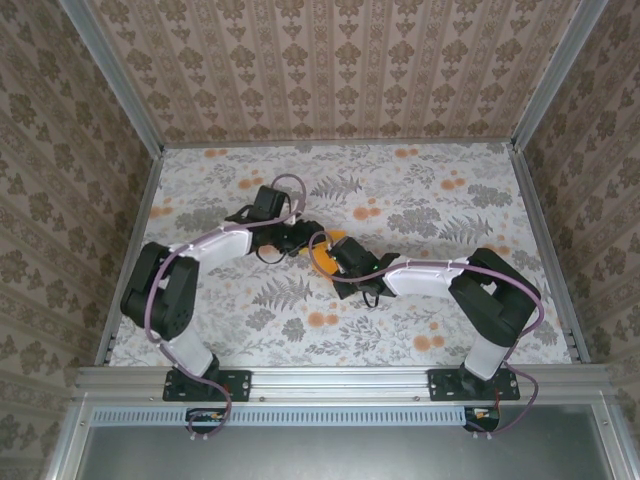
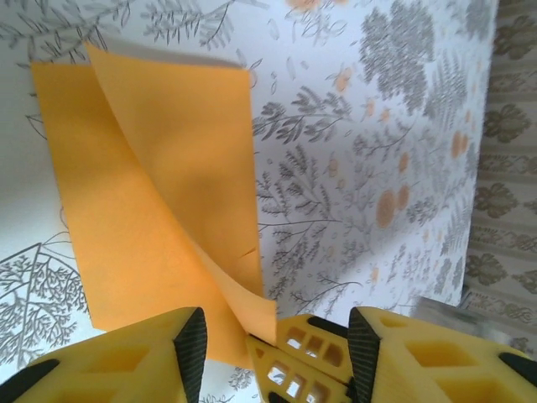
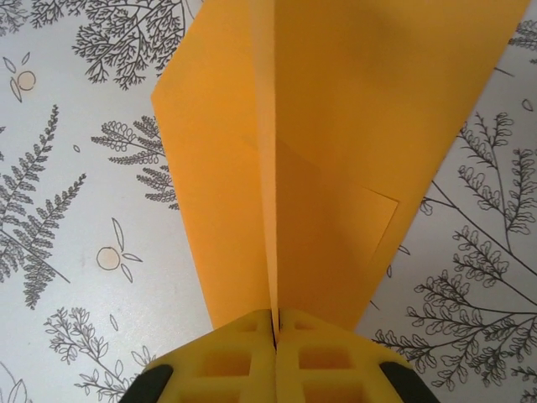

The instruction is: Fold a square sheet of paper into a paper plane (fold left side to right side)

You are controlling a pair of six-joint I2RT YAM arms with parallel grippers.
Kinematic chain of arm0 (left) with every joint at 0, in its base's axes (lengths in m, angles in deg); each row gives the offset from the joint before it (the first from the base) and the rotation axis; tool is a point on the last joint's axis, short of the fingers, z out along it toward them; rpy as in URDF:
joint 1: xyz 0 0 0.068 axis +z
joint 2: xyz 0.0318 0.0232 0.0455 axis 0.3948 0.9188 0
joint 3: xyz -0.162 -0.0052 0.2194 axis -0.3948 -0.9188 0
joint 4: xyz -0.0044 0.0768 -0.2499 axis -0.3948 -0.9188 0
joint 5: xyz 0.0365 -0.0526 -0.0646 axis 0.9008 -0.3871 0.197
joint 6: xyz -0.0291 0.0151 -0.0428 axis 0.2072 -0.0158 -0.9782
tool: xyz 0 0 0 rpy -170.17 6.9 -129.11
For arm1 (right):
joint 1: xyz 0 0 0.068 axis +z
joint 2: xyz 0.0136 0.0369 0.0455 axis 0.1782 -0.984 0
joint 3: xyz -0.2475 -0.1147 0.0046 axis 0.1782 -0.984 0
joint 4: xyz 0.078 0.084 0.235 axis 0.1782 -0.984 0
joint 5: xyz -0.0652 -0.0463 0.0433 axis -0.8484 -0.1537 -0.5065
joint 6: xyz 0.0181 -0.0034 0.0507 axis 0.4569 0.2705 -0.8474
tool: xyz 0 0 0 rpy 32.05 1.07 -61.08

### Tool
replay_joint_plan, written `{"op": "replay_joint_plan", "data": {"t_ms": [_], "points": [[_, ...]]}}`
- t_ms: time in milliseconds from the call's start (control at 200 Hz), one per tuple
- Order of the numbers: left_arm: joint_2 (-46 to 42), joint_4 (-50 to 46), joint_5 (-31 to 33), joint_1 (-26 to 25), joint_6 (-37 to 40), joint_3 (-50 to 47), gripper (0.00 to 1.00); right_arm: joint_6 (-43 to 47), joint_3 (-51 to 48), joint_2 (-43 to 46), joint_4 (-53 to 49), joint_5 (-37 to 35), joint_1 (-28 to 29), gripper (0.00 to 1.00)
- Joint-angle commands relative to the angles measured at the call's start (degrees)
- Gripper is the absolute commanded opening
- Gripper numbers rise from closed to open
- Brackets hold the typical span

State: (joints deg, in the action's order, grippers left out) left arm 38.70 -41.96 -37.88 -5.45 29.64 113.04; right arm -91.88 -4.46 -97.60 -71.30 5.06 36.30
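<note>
Brown patterned walls (image 1: 350,70) on three sides, and below them grey floral table (image 1: 480,190) with small orange flower prints. Near centre of overhead view, bright orange square sheet of paper (image 1: 322,260), mostly covered by two arms meeting above it: left gripper (image 1: 292,240) coming from the left, right gripper (image 1: 345,258) from the right. In left wrist view, square sheet of paper (image 2: 109,210) flat on table in upper left part, with one layer lifted and curving down toward lower centre of frame. Left gripper (image 2: 277,327) at bottom edge, yellow fingers (image 2: 126,361) wide apart; between them, yellow tips of right gripper (image 2: 298,374) at corner of lifted layer. In right wrist view, right gripper (image 3: 275,323) at bottom centre, fingers (image 3: 226,365) pressed together and clamped on raised edge of square sheet of paper (image 3: 361,126), this edge running upright along middle of frame, rest of paper spreading out to both sides over table.
</note>
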Motion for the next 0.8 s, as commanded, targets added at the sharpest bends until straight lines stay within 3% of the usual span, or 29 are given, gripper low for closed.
{"op": "replay_joint_plan", "data": {"t_ms": [0,80,265,795], "points": [[-3.4,-1.4,0.7,1.3,0.7,-2.3,0.52,-1.5,-0.9,0.2,0.5,3.9,-0.9,0.05],[-3.9,-1.2,0.9,1.5,0.4,-3.9,0.49,-2.2,-1.7,0.7,1.4,6.5,-2.0,0.04],[-1.8,3.0,-0.3,0.5,-2.1,-6.6,0.32,-3.3,-3.4,1.5,3.5,11.0,-4.1,0.04],[9.6,5.7,-1.1,-3.0,-2.4,-0.8,0.30,-5.6,-5.3,1.6,6.6,16.3,-6.7,0.02]]}}
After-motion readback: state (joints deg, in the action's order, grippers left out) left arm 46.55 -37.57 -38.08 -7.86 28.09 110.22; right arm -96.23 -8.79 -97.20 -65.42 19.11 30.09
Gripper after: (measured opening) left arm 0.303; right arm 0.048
